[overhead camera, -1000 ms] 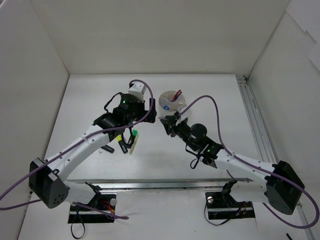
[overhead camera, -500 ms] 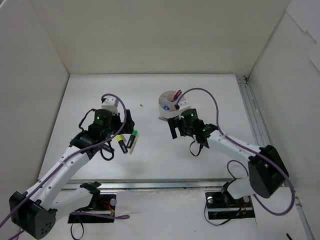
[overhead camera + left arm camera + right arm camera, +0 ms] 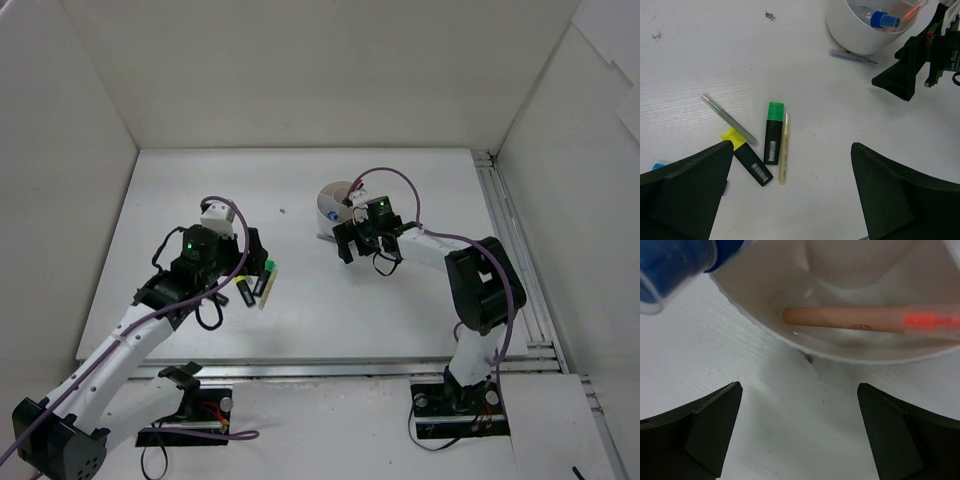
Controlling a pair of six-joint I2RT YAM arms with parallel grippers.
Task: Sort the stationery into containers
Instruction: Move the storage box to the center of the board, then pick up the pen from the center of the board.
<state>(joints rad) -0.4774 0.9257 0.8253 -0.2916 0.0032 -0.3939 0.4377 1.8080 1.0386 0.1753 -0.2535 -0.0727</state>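
Note:
The white tub (image 3: pixel 328 205) stands at mid-table; in the left wrist view it (image 3: pixel 860 37) holds a blue-capped tube (image 3: pixel 884 20) and a red pen (image 3: pixel 910 11). A thin pen (image 3: pixel 852 56) lies on the table against its base. My right gripper (image 3: pixel 366 247) hangs open just in front of the tub, nothing between its fingers; its view shows the tub wall (image 3: pixel 765 310), the red pen (image 3: pixel 865 320) and the outside pen's tip (image 3: pixel 810 363). My left gripper (image 3: pixel 792 147) hovers open over a green-capped highlighter (image 3: pixel 773 134), a yellow-capped highlighter (image 3: pixel 747 159), a wooden stick (image 3: pixel 783 147) and a grey pen (image 3: pixel 730 120).
A blue piece (image 3: pixel 658 166) peeks out beside my left finger. White walls enclose the table on three sides, and a metal rail (image 3: pixel 510 250) runs along the right edge. Small dark specks (image 3: pixel 770 16) mark the table behind the loose items.
My right gripper has gone from shut to open and its arm has folded in close to the tub. The left arm has drawn back from the tub to above the loose stationery.

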